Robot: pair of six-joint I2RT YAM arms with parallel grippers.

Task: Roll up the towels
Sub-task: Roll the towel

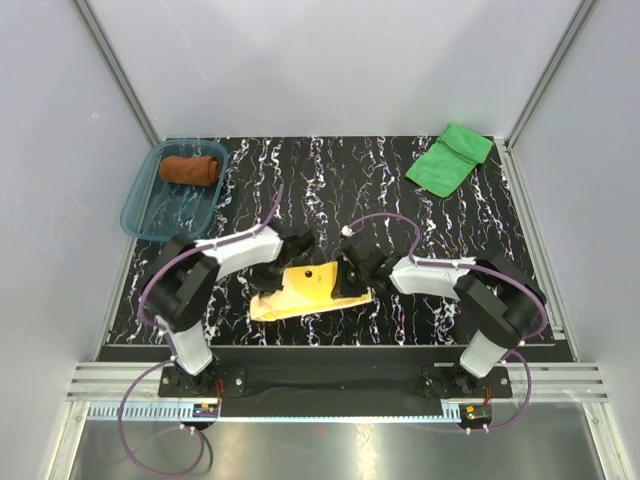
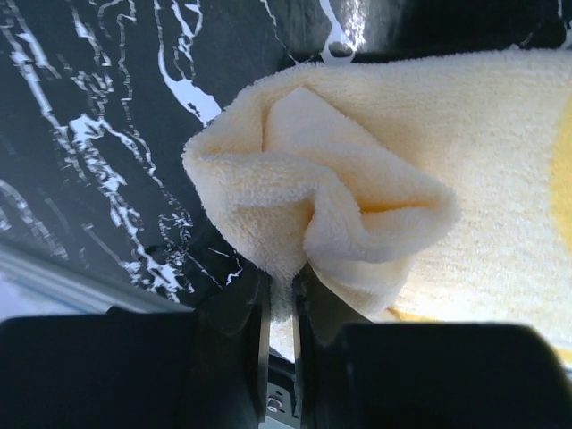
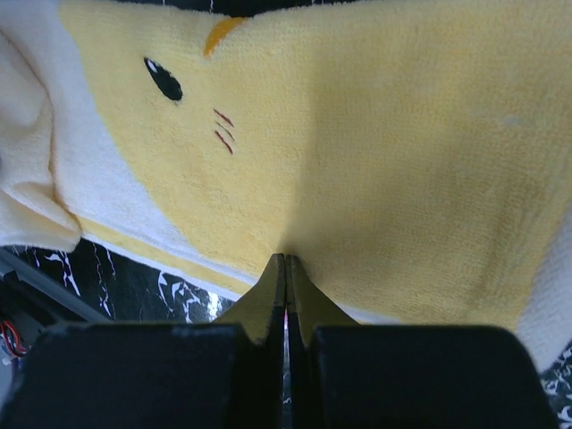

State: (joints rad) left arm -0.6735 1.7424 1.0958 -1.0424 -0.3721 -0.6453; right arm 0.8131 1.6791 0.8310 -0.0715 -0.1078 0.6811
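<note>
yellow towel [image 1: 300, 297] just near-right of the tray [image 1: 135, 207] | left gripper [image 2: 281, 290] pinching its bunched corner | right gripper [image 3: 286, 268] jaws pressed together at the edge – can't tell if it's got cloth | risk: lumpy corner, so the roll probably goes crooked or slips loose

No legible text, label, brand, number or sign in any of the three views.

Only printed marks noted are on the pale yellow towel [image 3: 375, 134], seen in the right wrist view:
- one dark oval spot [image 3: 164, 79]
- one short orange curved stroke [image 3: 221, 34] at the towel's top edge
- three short thin reddish dashes [image 3: 223, 130], just below and right of the oval spot

All are pictorial, not lettering.

Top view: small fittings [image 1: 207, 407] by the arm bases are too small to tell whether they carry print.
</note>
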